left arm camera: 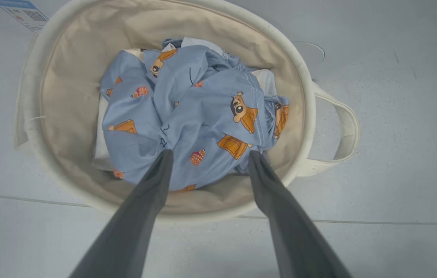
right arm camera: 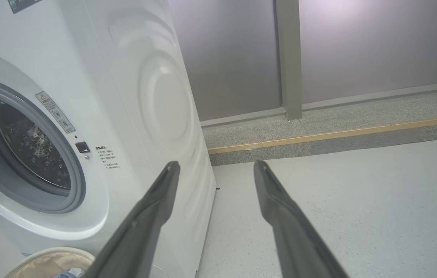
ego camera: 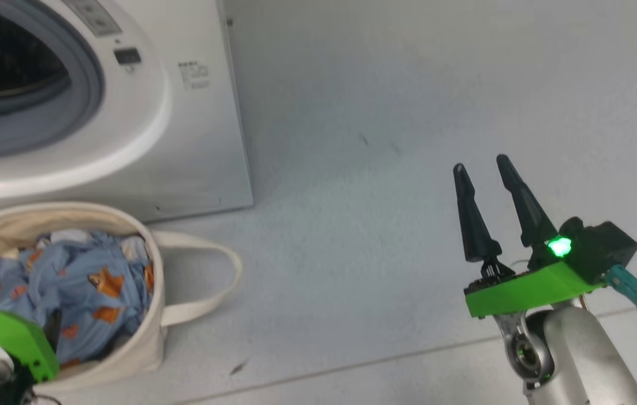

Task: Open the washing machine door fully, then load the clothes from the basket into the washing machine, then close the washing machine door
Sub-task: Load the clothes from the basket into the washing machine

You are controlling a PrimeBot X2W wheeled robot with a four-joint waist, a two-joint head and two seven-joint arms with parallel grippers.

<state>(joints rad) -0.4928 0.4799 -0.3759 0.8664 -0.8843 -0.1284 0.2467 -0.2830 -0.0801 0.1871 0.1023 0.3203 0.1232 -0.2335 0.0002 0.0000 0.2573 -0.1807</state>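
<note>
Left claw (left arm camera: 210, 156): spread wide, pointing down at the clothes (left arm camera: 187, 116) inside the basket (left arm camera: 304, 96); contact with the fabric cannot be told.
Right claw (ego camera: 481, 165): spread wide, empty, over the floor (ego camera: 380, 112) at right, well apart from the washing machine (ego camera: 194, 146).
Clothes: crumpled blue heap.
Basket: near left, just before the washing machine.
Washing machine: far left, drum (right arm camera: 29, 146) showing in the round opening.

1. Down on the floor (ego camera: 385, 112): pale grey, lightly speckled, with a thin seam line (ego camera: 352, 367) running across it.
2. The washing machine (ego camera: 194, 146) stands squarely on it, a white box.
3. Just in front sits the basket (ego camera: 149, 337), upright, one loop handle (ego camera: 194, 241) drooping sideways.
4. Further back, the floor meets a grey speckled kerb (right arm camera: 338, 119) edged by a tan strip (right arm camera: 338, 134).
</note>
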